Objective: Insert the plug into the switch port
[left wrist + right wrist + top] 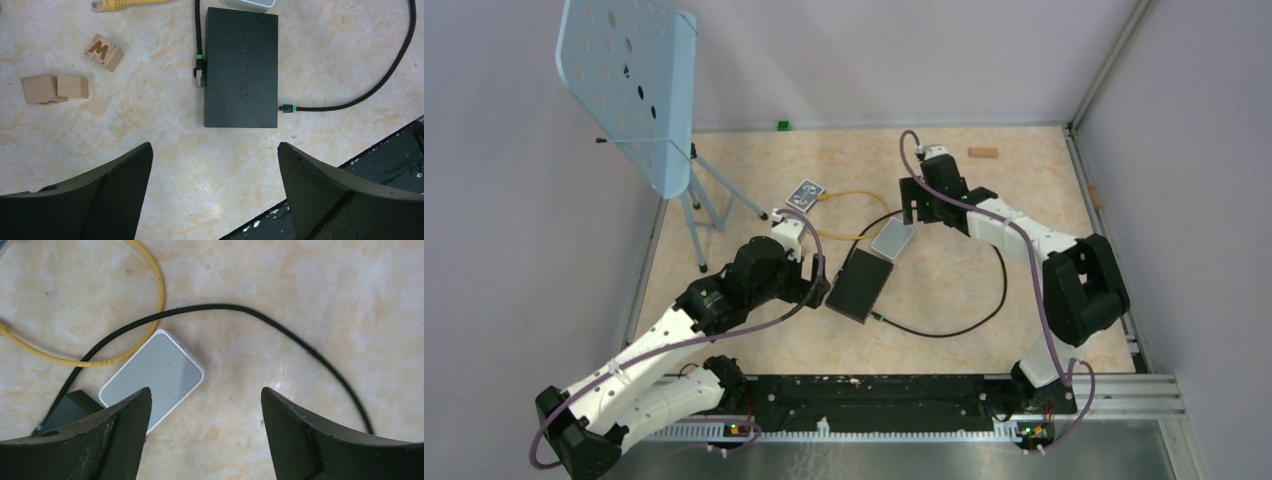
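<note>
The worktop (944,300) under me is a glossy beige, marbled like stone. Pale lilac-grey walls close it in on three sides, with a metal post in the far right corner. A black strip (874,400) and an aluminium rail (1124,395) run along the near edge.

My left gripper (214,147) is spread wide and holds nothing, and it hangs just to the left of the switch box (241,67). The box lies flat at mid-worktop, matte black, with its long sides running away from me. A plug (199,75) with a green collar lies against the box's left long side. It is not seated in a port. The other end of the black cable (994,300) meets the right side near the box's near corner.

My right gripper (206,392) is also wide and empty. It hangs above the pale grey-blue card (152,377), which lies tilted at the box's far end. A yellow cable (150,290) curls past the card.

Three wooden blocks (73,86) sit left of the box, and one of them shows a letter. A patterned playing card (805,192) lies farther back. At the far left a light blue perforated panel (629,85) stands on thin legs.
</note>
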Robot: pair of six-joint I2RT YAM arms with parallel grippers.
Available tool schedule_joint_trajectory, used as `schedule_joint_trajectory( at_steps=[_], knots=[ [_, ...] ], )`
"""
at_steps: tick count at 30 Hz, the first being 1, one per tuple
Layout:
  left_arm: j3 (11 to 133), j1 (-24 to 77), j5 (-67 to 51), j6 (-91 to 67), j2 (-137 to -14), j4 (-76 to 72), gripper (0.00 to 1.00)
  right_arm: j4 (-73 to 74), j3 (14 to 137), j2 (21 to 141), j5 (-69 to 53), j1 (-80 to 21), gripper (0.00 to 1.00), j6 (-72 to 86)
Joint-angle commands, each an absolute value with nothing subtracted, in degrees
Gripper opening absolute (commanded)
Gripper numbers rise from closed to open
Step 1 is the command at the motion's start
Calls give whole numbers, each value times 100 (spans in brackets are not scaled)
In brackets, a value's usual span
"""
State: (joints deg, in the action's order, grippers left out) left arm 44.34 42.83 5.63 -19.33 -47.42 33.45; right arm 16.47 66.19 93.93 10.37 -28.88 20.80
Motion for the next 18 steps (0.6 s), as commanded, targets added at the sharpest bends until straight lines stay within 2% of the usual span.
schedule_joint_trajectory(
  at_steps=[1,5,9,18],
  knots=[
    [4412,4276,623,-1916,-4718,3173,99,1856,7494,9942,744,-2923,77,-667],
    [4412,4271,642,-1916,-4711,3173,99,2795,8547,10849,1088,-2894,71,-1892],
    [4423,4276,635,-1915,-4729,3181,99,2955,9015,11368,1266,-2742,63,-2509],
    [4426,4272,642,-1906,-4780,3182,99,3046,9120,11644,-188,-2549,64,-3384]
  ],
)
